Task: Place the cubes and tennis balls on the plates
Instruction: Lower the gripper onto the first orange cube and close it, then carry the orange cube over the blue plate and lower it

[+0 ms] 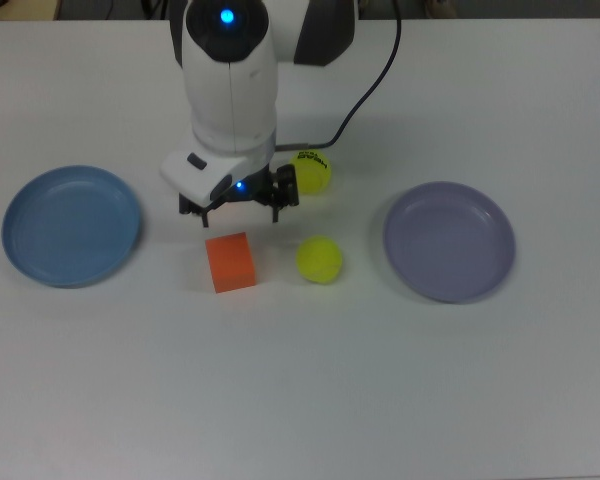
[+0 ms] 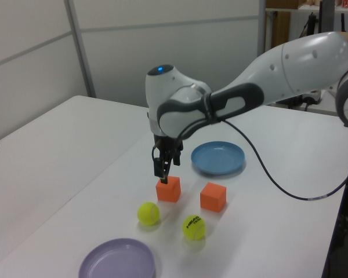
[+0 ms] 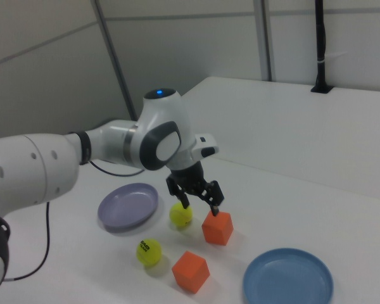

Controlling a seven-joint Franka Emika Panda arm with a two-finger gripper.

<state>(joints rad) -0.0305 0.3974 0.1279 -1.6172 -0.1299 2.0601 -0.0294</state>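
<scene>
Plenty of bare desk [image 1: 310, 400] along the top view's lower edge. Crowded in the middle: cube [image 1: 230, 261] beside ball [image 1: 320, 259], second ball [image 1: 313, 172] just behind, only narrow gaps between. Overhead there blocked by arm [image 1: 230, 90] and spread-fingered gripper [image 3: 201, 204]. Blue plate [image 1: 70, 225] and purple plate [image 1: 450, 240] flanking, well apart, open from above.

Bright, even light; soft shadows, perhaps slight blur.

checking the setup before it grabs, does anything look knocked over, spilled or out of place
Nothing stands out. Both cubes and both balls sit on the table between the empty blue plate and purple plate; the open gripper hangs over one cube.
</scene>
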